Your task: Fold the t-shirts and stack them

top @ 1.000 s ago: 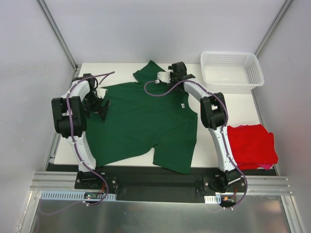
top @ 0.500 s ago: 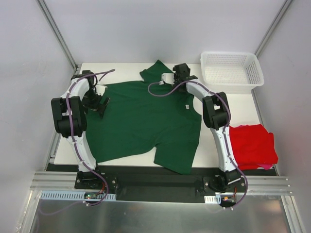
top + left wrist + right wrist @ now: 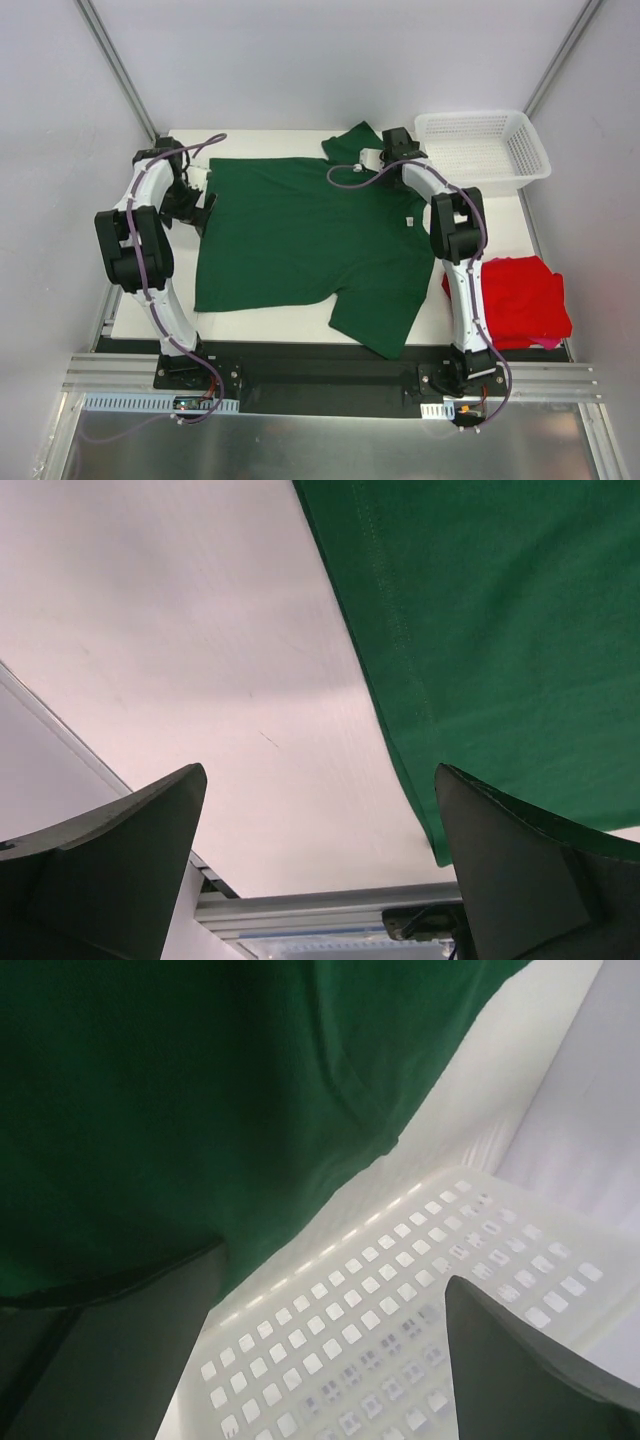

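The dark green t-shirt (image 3: 310,240) lies spread open and mostly flat across the white table (image 3: 495,220), one sleeve bunched at the back near the basket. The red t-shirt (image 3: 518,300) lies in a rumpled heap at the right edge. My left gripper (image 3: 196,207) hovers low at the green shirt's left edge. In the left wrist view that gripper (image 3: 320,880) is open, with the shirt's hem (image 3: 400,680) beside its right finger. My right gripper (image 3: 398,148) sits at the shirt's back sleeve. In the right wrist view it (image 3: 330,1360) is open, green cloth (image 3: 180,1110) lying against its left finger.
A white plastic mesh basket (image 3: 480,148) stands at the back right, right next to my right gripper, and its wall (image 3: 400,1320) fills the lower right wrist view. An aluminium rail (image 3: 330,905) runs along the table's left edge. Grey walls enclose the table.
The green shirt has shifted right and flattened out. My right gripper moved right toward the basket along with the back sleeve. My left gripper drew slightly back and left.
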You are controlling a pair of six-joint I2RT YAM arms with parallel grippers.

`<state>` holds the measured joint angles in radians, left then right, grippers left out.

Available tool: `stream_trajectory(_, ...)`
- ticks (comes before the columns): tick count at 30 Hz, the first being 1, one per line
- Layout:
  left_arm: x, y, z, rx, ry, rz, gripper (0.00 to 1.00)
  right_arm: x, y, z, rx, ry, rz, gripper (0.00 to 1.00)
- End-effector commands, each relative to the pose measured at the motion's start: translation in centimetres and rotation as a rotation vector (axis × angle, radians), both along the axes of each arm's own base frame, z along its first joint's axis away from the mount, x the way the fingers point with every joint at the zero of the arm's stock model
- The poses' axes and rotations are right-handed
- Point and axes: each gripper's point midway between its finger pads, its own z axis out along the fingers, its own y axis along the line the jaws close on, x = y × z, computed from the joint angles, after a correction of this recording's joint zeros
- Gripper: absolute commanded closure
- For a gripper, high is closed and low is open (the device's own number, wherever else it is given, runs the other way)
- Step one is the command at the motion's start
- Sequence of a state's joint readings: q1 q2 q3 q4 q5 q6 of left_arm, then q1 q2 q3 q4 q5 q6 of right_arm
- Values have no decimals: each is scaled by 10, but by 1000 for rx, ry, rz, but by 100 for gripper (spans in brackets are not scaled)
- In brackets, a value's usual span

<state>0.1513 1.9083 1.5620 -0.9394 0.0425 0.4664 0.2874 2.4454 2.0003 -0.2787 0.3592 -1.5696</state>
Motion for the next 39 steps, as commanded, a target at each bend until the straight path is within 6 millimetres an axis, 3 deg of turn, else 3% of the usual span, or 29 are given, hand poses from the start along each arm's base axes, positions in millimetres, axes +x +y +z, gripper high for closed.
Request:
stream_trajectory(1, 16, -2, 35, -12, -83, 18, 1, -24, 6, 46, 79, 15, -40, 4)
stream_trajectory(2, 34, -1, 47, -6, -128, 17, 1, -26, 15, 71, 129, -19, -29, 4)
stream_trajectory(6, 77, 0, 65, 5, -207, 3, 1, -39, 41, 106, 249, -43, -14, 4)
stream_trajectory(11, 132, -23, 69, 7, -287, -87, 1, -58, 51, 117, 361, -7, -26, 4)
stream_trajectory(13, 143, -37, 64, -21, -291, -119, 1, -79, 54, 117, 405, 75, -36, 4)
stream_trajectory(14, 150, -48, 56, -36, -288, -141, 1, -90, 65, 116, 457, 129, 1, 4)
stream_trajectory(15, 153, -55, 52, -49, -283, -160, 1, -111, 70, 109, 476, 223, 15, 4)
stream_trajectory(17, 155, -78, 37, -124, -262, -206, 1, -135, 87, 117, 562, 312, 65, 4)
stream_trajectory(18, 155, -83, 32, -148, -256, -225, 1, -158, 87, 113, 578, 408, 59, 4)
stream_trajectory(19, 157, -84, 27, -155, -251, -227, 1, -169, 92, 116, 607, 448, 66, 4)
stream_trajectory(20, 159, -99, 16, -164, -235, -258, 1, -179, 101, 119, 652, 494, 80, 4)
stream_trajectory(21, 161, -102, 11, -169, -236, -268, 1, -202, 100, 116, 659, 590, 66, 4)
stream_trajectory(23, 169, -104, 3, -169, -247, -273, 1, -224, 109, 118, 701, 698, 104, 4)
stream_trajectory(24, 176, -104, 3, -164, -269, -278, 1, -247, 106, 116, 690, 792, 93, 4)
stream_trajectory(26, 184, -102, 2, -141, -289, -288, 1, -266, 111, 116, 701, 884, 129, 4)
stream_trajectory(27, 187, -101, 1, -122, -299, -307, 1, -290, 106, 115, 687, 983, 124, 4)
stream_trajectory(29, 196, -98, -2, -92, -325, -319, 1, -310, 105, 110, 663, 1080, 199, 4)
stream_trajectory(30, 199, -96, -3, -65, -333, -330, 1, -329, 101, 108, 640, 1162, 170, 4)
stream_trajectory(34, 212, -91, -5, 16, -383, -363, 1, -348, 87, 96, 551, 1211, 220, 4)
stream_trajectory(39, 225, -89, -12, 89, -439, -402, 1, -344, 92, 92, 564, 1223, 173, 4)
